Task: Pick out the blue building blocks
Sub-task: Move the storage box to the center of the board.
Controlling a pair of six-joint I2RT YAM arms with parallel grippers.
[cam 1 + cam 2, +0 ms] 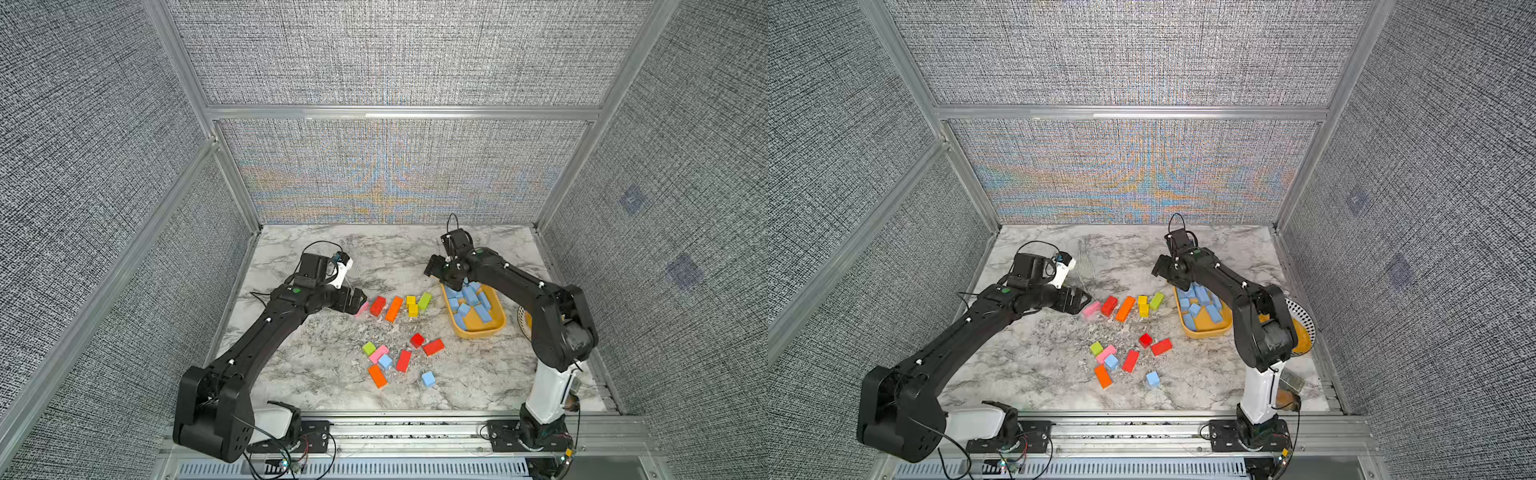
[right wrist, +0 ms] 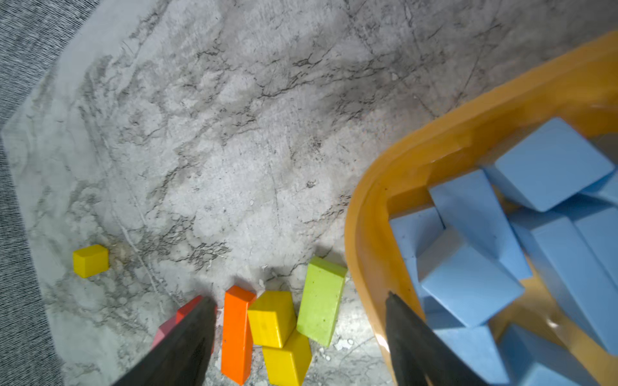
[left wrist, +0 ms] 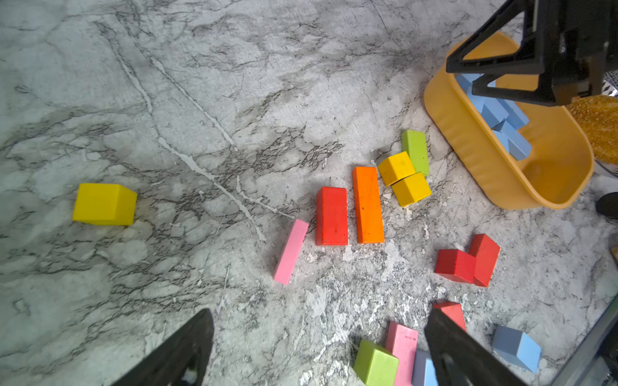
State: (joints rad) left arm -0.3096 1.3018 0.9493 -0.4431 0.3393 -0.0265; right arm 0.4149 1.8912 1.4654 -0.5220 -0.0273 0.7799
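Marble-look table (image 1: 316, 374). Left gripper (image 1: 358, 301) was spread wide and empty, well above the table, clear of the pink block (image 1: 362, 309) at the 9 o'clock end of the row. Right gripper (image 2: 299, 298) was spread too, nothing in it, hanging over the 12 o'clock end of the mustard tray (image 1: 478, 332), which sat at 3 o'clock from the table's middle. Most blue building blocks (image 1: 471, 305) were heaped in that tray, too jumbled to count. One blue cube (image 1: 385, 361) lay at 6 o'clock, squeezed among other colours; another blue cube (image 1: 428, 379) sat alone at 5 o'clock. The rest: four red blocks (image 1: 403, 360), three yellow blocks (image 3: 104, 204), two orange blocks (image 1: 394, 308), two green blocks (image 1: 424, 301), two pink.
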